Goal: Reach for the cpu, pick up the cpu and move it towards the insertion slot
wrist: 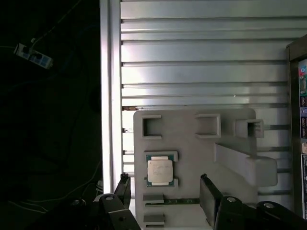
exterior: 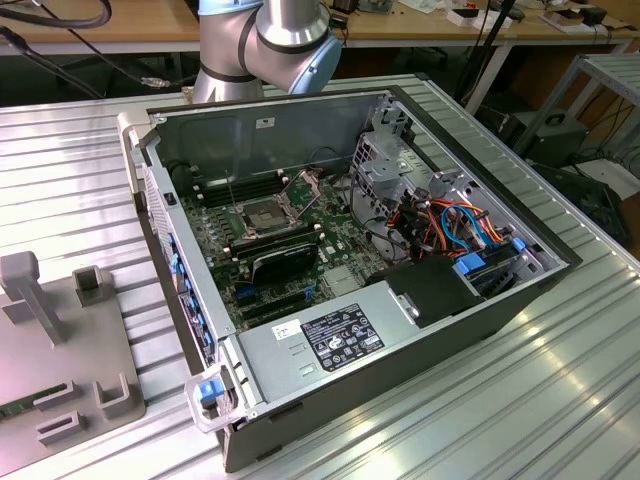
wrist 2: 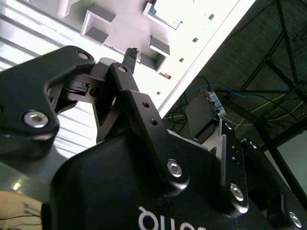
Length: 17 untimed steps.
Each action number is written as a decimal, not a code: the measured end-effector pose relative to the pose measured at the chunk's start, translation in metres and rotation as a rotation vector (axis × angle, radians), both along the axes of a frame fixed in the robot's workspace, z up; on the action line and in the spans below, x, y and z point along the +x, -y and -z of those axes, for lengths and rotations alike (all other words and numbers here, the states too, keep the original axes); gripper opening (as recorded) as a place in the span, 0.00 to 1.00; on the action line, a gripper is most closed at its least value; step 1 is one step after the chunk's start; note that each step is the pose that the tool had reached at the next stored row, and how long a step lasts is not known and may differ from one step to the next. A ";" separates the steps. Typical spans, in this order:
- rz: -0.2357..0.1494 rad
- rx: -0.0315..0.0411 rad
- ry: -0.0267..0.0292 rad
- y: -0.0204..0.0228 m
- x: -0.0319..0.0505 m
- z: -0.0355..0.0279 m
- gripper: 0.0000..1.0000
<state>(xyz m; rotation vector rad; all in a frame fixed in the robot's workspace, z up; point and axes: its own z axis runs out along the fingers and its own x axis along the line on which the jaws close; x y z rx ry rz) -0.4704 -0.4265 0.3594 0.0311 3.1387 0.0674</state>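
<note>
The cpu, a small pale silvery square with a green rim, lies flat in a holder on a grey fixture plate. In the first wrist view my gripper hangs open above the plate, its two black fingers spread wider than the chip and apart from it. The cpu also appears in the second wrist view, beyond one black finger. The insertion slot, a silver-framed socket with its thin bracket raised, sits on the motherboard inside the open case. My arm rises behind the case.
The open computer case stands on a ribbed aluminium table, with a black card next to the socket. The fixture plate carries raised brackets and a green strip. The table's edge runs close to the plate.
</note>
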 end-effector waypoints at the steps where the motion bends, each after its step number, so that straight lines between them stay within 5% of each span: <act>1: 0.000 0.0000 0.0001 0.0000 0.0000 0.0012 0.69; 17: 0.000 0.0000 0.0000 0.0000 0.0000 0.0128 0.69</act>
